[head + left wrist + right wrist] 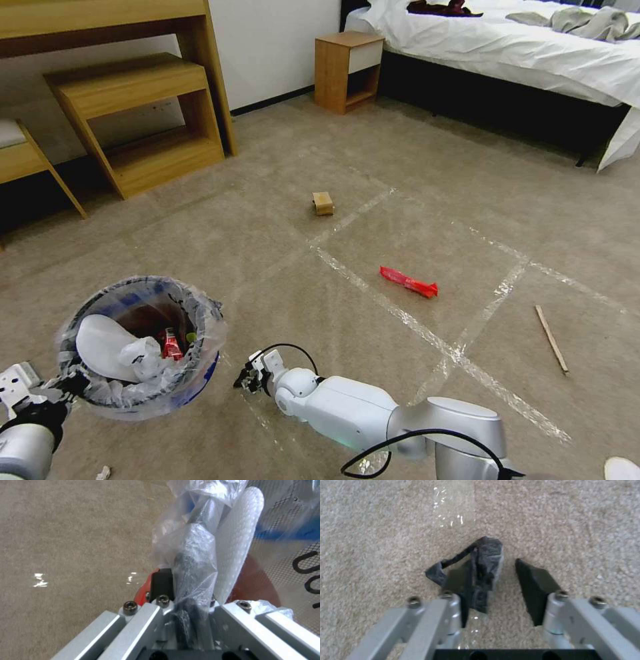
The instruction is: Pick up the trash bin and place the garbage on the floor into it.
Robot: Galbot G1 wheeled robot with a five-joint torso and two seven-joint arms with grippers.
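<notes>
- Left gripper (63, 387) sitting at the lower left of the head view, clamped on the rim of the trash bin (143, 347) and holding it off the floor (267, 220). In the left wrist view the fingers are pinching rim and clear liner (196, 547) together — narrow, fully engaged.
- Bin is already carrying a white slipper (100, 347), crumpled white paper (143, 357) and a red wrapper (171, 347).
- Right gripper (248, 377) is reaching low, bottom centre of the head view, just right of the bin. Jaws are partly open and closing.
- Key relation — in the right wrist view the black scrap (476, 575) is lying on the carpet between the two finger pads, hugging the pad (463, 610) on the frame's left side; the other pad (533, 587) is standing clear of it with bare carpet between. Scrap's long axis is running roughly along the fingers, pointing away from the wrist toward the upper centre of that frame.
- Judgement: the closing stroke is looking nearly lined up; since the scrap is sitting off-centre, the free pad would be doing most of the travel, and thin film may slip or crumple.
- Still lying on the floor in the head view: tan box (323, 203) at centre, red wrapper (408, 281) right of centre, thin stick (551, 338) at right. All are sitting well apart from both grippers, nearer the right arm.
</notes>
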